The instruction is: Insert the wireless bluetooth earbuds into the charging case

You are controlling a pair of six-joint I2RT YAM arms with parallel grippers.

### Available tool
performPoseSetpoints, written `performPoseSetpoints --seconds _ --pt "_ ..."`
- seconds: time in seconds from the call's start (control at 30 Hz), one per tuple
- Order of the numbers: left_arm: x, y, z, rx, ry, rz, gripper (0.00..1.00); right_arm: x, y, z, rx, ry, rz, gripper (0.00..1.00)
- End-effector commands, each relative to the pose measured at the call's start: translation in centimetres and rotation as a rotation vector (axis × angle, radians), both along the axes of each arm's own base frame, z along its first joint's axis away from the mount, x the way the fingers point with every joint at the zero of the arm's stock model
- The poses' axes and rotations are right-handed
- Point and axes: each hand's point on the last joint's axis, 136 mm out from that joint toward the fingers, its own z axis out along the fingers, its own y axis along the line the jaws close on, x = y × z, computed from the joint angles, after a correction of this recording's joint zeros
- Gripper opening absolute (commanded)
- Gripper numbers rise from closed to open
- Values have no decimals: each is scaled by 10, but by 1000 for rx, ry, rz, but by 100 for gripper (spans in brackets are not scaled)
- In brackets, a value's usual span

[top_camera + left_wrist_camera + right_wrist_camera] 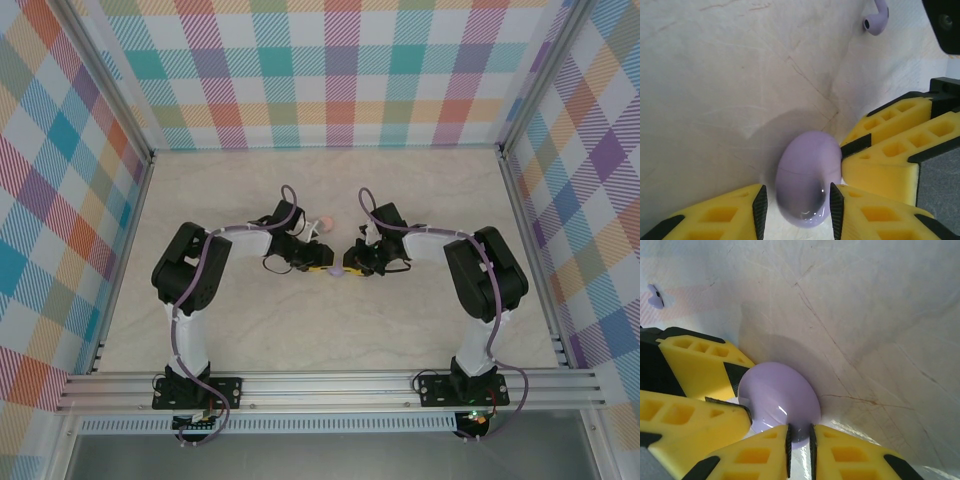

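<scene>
Left wrist view: my left tool (797, 207) is closing on the purple case (805, 170) on the bench (715, 75). The right tool (800, 440) is nearly pressed together on its rim. 1 purple earbud (876, 19) lies loose near it. Risk: 2 opposed grips may squirt the slick case out and knock the earbud.

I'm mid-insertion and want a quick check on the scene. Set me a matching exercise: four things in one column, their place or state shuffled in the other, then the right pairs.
Things:
1. purple case
2. purple earbud
3. pink item
4. left gripper

Place or state:
A. stemmed, lying free on the table
B. in the top view, on the far side of the wrists
C. glossy, flanked on both sides
D. closing on the case

Pairs: 1-C, 2-A, 3-B, 4-D
</scene>
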Motion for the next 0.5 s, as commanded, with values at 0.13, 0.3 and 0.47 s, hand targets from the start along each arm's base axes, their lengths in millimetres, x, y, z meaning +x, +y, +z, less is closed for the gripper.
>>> performPoseSetpoints --seconds 0.13,0.3,0.47 --pt "-14 -6 -3 -51 60 -2 39 -3 -1 -15 -40 26 12 18" --pt "-15 -12 3 -76 61 -12 37 -3 -2 -16 -45 25 14 18" --pt "-14 -15 2 -86 67 -8 36 -2 -1 -14 -44 19 18 18"
